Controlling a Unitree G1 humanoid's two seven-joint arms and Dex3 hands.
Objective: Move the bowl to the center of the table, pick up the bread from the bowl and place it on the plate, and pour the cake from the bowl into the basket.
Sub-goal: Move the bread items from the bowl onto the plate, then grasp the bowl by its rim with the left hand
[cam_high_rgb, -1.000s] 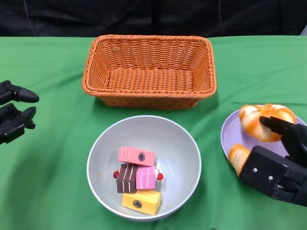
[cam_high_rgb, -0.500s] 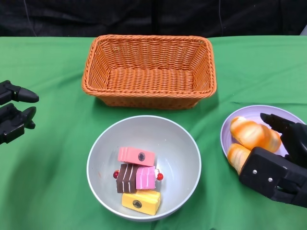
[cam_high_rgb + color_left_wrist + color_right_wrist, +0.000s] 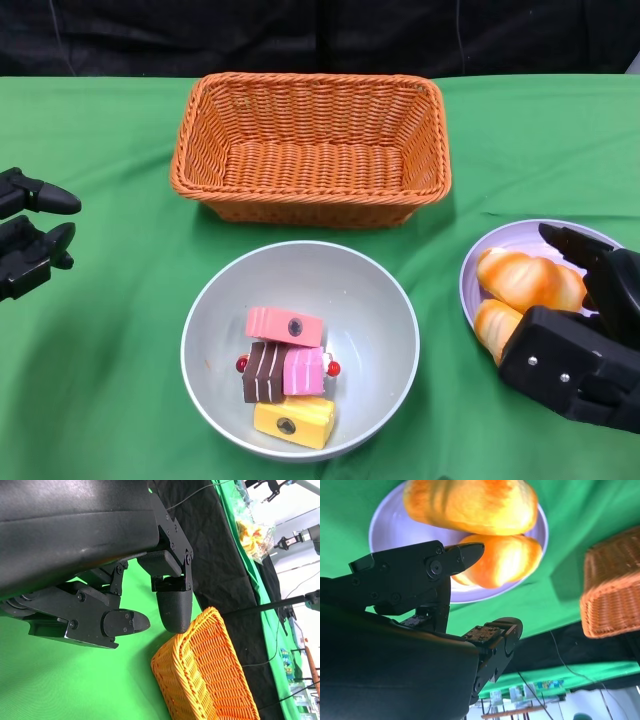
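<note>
Orange woven basket (image 3: 310, 150), grey bowl (image 3: 300, 275), lilac plate (image 3: 480, 270), golden bread (image 3: 530, 283), green cloth (image 3: 100, 350).

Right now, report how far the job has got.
Done: the bowl sits mid-table in front of the basket, and both bread pieces lie on the plate. In hand: nothing; the right robot hand is open beside the plate, the left robot hand nearly closed and idle. Left: pouring the cake pieces from the bowl into the basket, which holds none.
</note>
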